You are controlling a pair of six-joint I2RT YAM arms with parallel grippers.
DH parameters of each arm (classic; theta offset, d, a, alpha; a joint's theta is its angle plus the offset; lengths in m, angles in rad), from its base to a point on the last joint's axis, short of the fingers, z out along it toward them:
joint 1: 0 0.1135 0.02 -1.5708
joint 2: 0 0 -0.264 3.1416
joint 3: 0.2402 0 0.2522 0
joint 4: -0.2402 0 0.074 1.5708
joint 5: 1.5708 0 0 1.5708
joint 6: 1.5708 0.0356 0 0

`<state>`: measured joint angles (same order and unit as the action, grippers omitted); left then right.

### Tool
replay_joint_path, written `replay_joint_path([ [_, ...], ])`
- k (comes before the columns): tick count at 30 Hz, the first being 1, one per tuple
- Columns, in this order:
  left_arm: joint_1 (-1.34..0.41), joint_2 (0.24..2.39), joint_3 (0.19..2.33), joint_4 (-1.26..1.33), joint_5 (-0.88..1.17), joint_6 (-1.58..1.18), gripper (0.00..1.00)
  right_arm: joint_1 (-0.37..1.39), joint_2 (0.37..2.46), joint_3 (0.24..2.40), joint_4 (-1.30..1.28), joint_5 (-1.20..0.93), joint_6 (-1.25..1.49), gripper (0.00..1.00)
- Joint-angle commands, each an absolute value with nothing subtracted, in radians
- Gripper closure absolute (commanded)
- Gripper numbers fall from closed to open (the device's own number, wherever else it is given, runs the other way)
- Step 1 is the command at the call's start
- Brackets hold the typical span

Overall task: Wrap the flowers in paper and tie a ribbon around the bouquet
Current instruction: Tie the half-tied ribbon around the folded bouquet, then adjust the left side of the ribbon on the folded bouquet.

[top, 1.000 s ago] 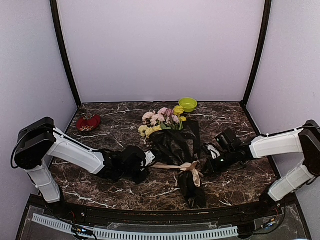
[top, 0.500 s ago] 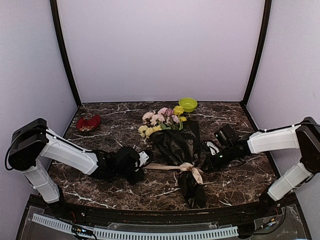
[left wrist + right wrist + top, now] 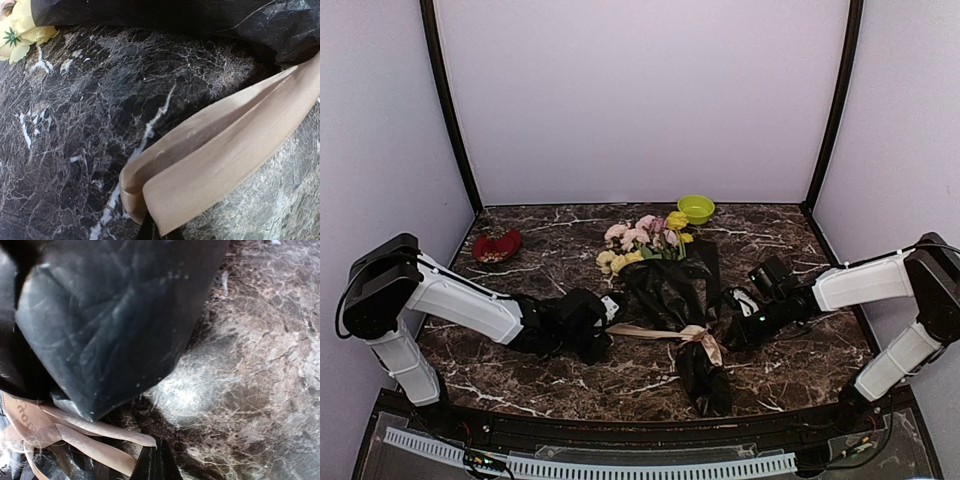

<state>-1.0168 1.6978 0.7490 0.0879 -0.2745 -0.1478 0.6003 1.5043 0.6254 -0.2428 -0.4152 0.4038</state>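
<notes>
The bouquet lies in the middle of the table. Pink and yellow flowers [image 3: 645,240] stick out of the far end of the black crinkly paper [image 3: 668,285]. The beige ribbon [image 3: 698,337] is knotted round its narrow part. A strand runs left to my left gripper [image 3: 609,323], which is shut on a folded length of ribbon [image 3: 210,160] at its tips [image 3: 152,231]. My right gripper [image 3: 733,318] sits against the bouquet's right side. It is shut [image 3: 156,462], and two ribbon strands [image 3: 95,437] meet at its tip, below the paper [image 3: 115,325].
A green bowl [image 3: 696,209] stands at the back, right of the middle. A red dish [image 3: 497,245] sits at the back left. Walls close in the marble table [image 3: 800,360] on three sides, and both arms lie low across it.
My left gripper drew the ribbon strand a little to the left, then eased slightly back. The right gripper stayed beside the knot, shifting only slightly.
</notes>
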Motion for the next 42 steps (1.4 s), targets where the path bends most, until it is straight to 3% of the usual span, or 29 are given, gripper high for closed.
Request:
replay_joint_path([
  [1,-1.003,1.706,0.677,-0.034,-0.247,-0.152,1.0,0.594,1.507,0.6,-0.238,-0.418,0.409,1.0],
  [8,-1.009,1.636,0.659,0.098,-0.16,-0.063,0.98,0.594,1.498,0.632,-0.228,-0.451,0.417,1.0],
  [11,-1.031,1.598,0.649,0.168,-0.161,0.004,0.73,0.594,1.491,0.641,-0.226,-0.476,0.416,0.94],
  [15,-1.048,1.567,0.656,0.207,-0.144,0.09,0.49,0.595,1.46,0.661,-0.276,-0.44,0.417,0.86],
  [23,-1.097,1.435,0.599,0.361,0.003,0.188,0.32,0.595,1.331,0.696,-0.425,-0.234,0.432,0.69],
  [27,-1.148,1.456,0.655,0.474,0.026,0.187,0.36,0.597,1.298,0.708,-0.452,-0.235,0.408,0.66],
  [30,-1.181,1.567,0.789,0.443,-0.014,0.17,0.53,0.613,1.257,0.69,-0.374,-0.395,0.388,0.66],
  [32,-1.203,1.655,0.869,0.437,-0.024,0.188,0.58,0.624,1.232,0.648,-0.27,-0.547,0.416,0.66],
  [42,-1.234,1.911,1.131,0.408,-0.135,0.214,0.6,0.678,1.24,0.601,-0.206,-0.519,0.449,0.62],
])
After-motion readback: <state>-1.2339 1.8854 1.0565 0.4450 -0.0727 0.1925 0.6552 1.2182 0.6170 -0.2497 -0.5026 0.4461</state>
